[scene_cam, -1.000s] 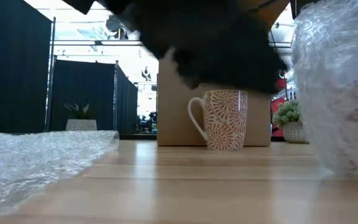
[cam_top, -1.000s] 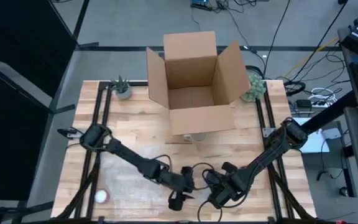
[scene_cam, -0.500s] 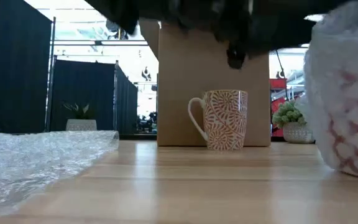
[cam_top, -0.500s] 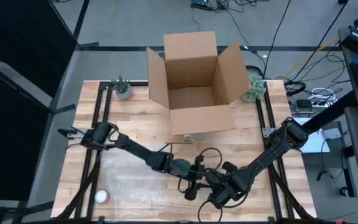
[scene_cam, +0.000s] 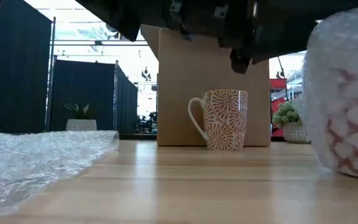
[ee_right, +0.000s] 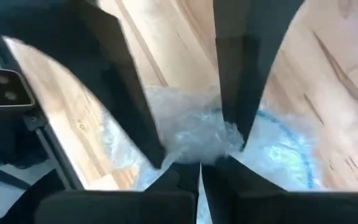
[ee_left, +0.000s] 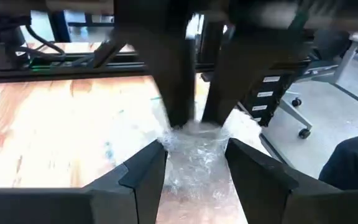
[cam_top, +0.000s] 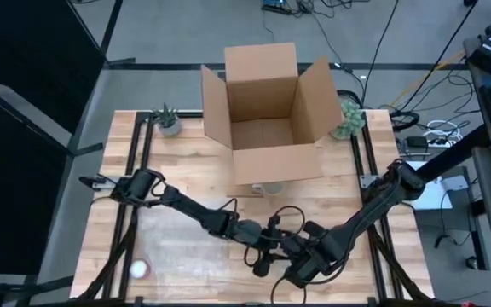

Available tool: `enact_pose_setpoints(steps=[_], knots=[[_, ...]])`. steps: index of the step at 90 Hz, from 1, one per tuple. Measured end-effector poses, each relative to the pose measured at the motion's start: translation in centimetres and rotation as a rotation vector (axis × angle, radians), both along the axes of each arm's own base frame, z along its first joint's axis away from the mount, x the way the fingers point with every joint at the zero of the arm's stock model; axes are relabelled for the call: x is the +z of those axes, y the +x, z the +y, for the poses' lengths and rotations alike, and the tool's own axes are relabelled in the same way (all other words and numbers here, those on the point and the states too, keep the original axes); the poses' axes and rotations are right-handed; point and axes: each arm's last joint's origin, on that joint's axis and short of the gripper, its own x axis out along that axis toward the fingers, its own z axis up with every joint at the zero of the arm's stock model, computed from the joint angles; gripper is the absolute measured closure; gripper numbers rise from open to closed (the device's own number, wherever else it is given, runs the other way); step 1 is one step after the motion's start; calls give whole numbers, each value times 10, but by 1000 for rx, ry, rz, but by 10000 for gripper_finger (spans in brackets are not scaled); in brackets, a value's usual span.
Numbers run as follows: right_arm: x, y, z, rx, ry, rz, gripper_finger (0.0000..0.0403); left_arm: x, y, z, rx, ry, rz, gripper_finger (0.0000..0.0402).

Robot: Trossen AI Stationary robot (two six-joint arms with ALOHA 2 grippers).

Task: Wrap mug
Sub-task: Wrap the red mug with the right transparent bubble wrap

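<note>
- Mug (cam_top: 269, 188), bare, stands against the box (cam_top: 262, 128) in the high view, half under its front flap. The left arm (cam_top: 190, 211) and right arm (cam_top: 365, 213) meet at the table's front, well clear of it, and what they hold is hidden beneath them. With both wrists this close, the arms could knock together on the next turn.
- The low view shows the mug upright before the box, untouched. A second mug, already in wrap, forms a bundle (scene_cam: 347, 106) at the right edge. I cannot tell whether it rests on the table or hangs just above it. The sheet (scene_cam: 36, 162) lies well apart, so it is unlikely to snag.
- In the left wrist view, the left gripper (ee_left: 194, 149) has its jaws closed on the bundle. If they grip off-centre, the wrap may bunch or slide off the mug.
- In the right wrist view, the right gripper (ee_right: 201, 165) is pinched tight on a fold of the bundle's wrap. That is film only, not the mug, so a pull could tear it or let the mug slip out.
</note>
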Motion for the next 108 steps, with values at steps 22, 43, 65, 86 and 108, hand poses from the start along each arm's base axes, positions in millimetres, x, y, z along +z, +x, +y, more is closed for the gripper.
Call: enact_pose_setpoints(steps=[22,43,65,86,108], knots=[[26,-22,-4,-13,20,-16,403,0,0,0,0,-4,3,238],[22,-52,-5,-98,-67,123,403,0,0,0,-2,-4,5,238],[-4,-69,14,-132,-14,118,403,0,0,0,-2,-4,5,238],[-28,-58,22,-105,58,-30,403,-1,-1,-1,-3,-4,9,238],[-41,-34,27,-30,101,-107,403,-1,-1,0,0,0,20,238]])
